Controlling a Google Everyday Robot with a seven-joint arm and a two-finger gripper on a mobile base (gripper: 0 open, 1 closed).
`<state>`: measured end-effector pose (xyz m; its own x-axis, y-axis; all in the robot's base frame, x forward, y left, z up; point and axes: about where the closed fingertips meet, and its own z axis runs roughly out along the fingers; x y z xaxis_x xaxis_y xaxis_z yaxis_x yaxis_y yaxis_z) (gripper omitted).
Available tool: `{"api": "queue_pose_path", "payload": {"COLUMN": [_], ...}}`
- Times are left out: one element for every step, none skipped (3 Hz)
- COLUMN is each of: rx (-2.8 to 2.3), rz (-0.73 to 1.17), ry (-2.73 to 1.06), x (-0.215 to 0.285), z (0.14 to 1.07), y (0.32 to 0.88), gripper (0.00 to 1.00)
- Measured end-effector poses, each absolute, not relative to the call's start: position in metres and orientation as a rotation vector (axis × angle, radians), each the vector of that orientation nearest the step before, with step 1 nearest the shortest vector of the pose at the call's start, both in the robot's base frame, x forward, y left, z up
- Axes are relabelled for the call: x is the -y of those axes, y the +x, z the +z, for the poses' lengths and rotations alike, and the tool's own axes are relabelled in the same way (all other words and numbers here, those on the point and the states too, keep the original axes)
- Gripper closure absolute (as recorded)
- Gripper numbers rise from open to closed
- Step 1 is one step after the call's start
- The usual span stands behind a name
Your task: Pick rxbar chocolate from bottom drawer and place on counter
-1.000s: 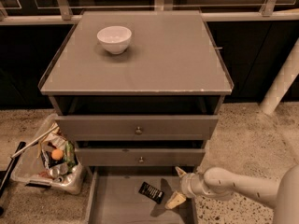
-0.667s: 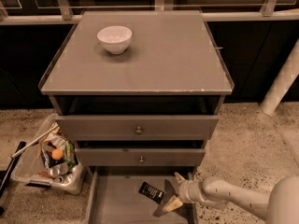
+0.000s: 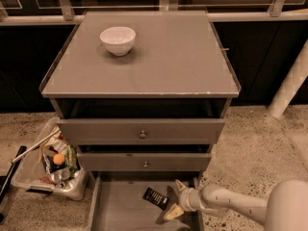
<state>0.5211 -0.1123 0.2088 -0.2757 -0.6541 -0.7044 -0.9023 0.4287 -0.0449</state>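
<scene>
The rxbar chocolate (image 3: pixel 155 197), a small black wrapper with white lettering, lies tilted on the floor of the pulled-out bottom drawer (image 3: pixel 118 210). My gripper (image 3: pixel 174 199) reaches into the drawer from the right, just right of the bar. It is open, with one finger (image 3: pixel 181 186) above and a yellowish finger (image 3: pixel 173 211) below. The bar's right end sits at the mouth of the gap. Above, the grey counter (image 3: pixel 163 61) spreads wide.
A white bowl (image 3: pixel 118 40) stands on the counter's back left. Two upper drawers with round knobs (image 3: pixel 142 134) overhang the open drawer. A clear bin of trash (image 3: pixel 48 165) sits on the floor at the left. A white post (image 3: pixel 288 88) stands at the right.
The arm has dropped lower and slid left into the drawer, bringing the open gripper up against the bar's right end. The bar has not moved.
</scene>
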Motion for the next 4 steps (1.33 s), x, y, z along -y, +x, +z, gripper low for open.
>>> {"api": "queue_pose_path", "payload": {"rx": [-2.018,-1.998,-1.971,-1.955], "rz": [0.515,0.541,0.569,0.588], "ry": [-1.313,-1.321,-1.318,-1.312], "x": [0.096,0.082,0.070,0.062], "z": [0.180,0.160,0.145,0.136], "y": [0.522,0.522,0.523,0.526], "gripper": [0.00,0.00,0.00,0.00]}}
